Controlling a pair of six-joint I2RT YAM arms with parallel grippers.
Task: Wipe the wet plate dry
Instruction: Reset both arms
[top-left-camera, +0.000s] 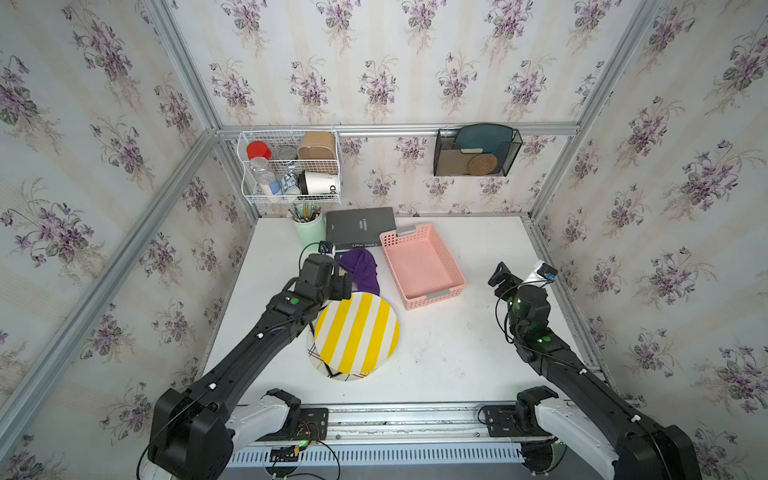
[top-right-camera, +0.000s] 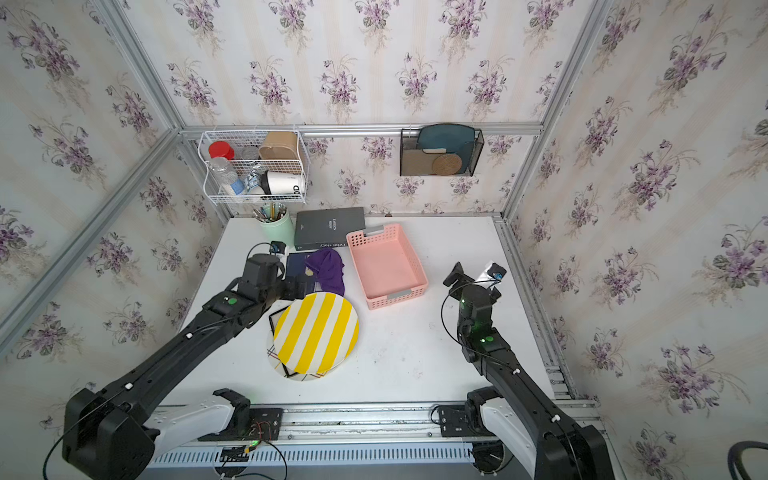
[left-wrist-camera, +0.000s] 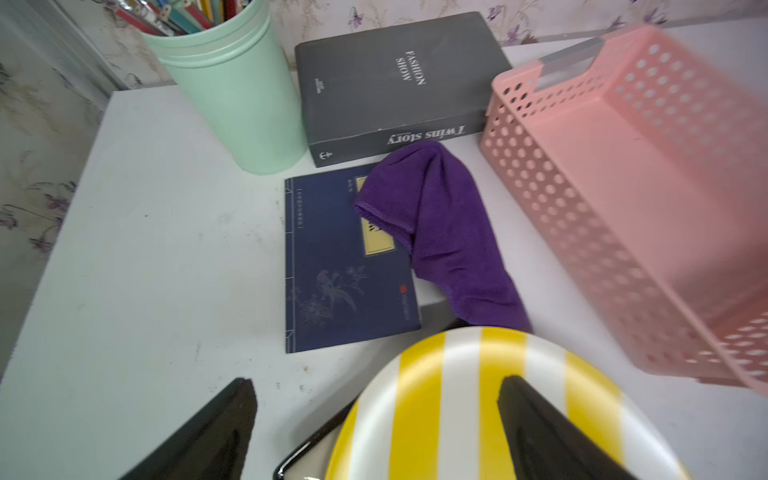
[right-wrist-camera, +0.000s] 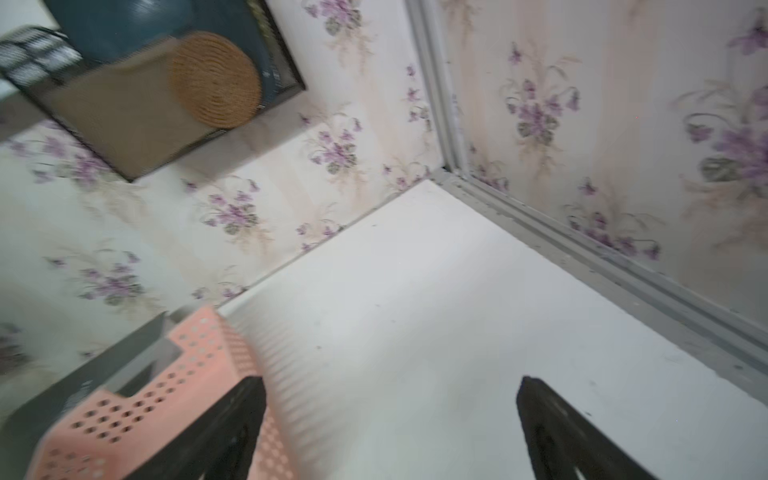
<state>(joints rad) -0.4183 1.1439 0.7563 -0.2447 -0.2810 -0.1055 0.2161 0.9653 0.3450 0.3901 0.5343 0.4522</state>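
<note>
Hovering spread wide, left hand (left-wrist-camera: 376, 381) over striped plate (left-wrist-camera: 461, 374)

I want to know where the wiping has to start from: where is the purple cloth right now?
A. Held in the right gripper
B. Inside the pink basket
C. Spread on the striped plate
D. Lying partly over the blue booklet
D: the purple cloth lies loose with one end over the blue booklet, outside the pink basket and just beyond the striped plate.
</note>
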